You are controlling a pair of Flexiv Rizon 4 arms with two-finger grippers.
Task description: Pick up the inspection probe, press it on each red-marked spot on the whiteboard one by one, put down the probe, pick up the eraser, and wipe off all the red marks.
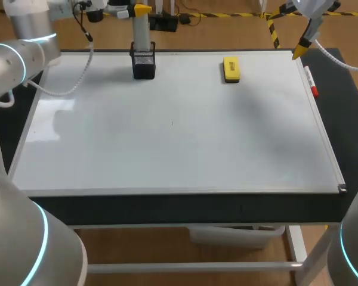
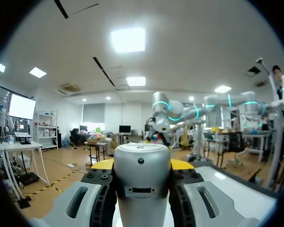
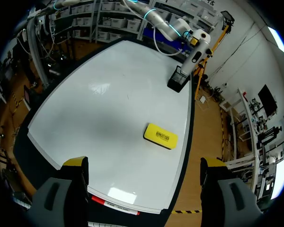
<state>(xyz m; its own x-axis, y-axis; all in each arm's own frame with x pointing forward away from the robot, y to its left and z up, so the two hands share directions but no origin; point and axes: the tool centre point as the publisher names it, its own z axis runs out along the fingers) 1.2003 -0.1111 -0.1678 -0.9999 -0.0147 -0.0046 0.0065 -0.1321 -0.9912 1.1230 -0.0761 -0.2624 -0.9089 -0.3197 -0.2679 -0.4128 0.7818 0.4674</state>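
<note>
Yellow eraser [image 1: 231, 69] sits untouched on the whiteboard [image 1: 167, 131].
My left pincer [image 2: 142, 164] clamps the probe [image 2: 142, 177] in the black holder [image 1: 144, 64]; right pincer [image 3: 144, 163] hangs released.

Whiteboard [image 1: 167, 149] covers most of the table. Back left on it is a black mesh holder [image 1: 144, 64] with the grey probe [image 1: 142, 36] standing in it, and the left gripper [image 1: 137, 11] is at the probe's top. Yellow eraser [image 1: 231, 68] lies off to the right of that, red marker [image 1: 311, 81] just beside the board's right edge.
</note>
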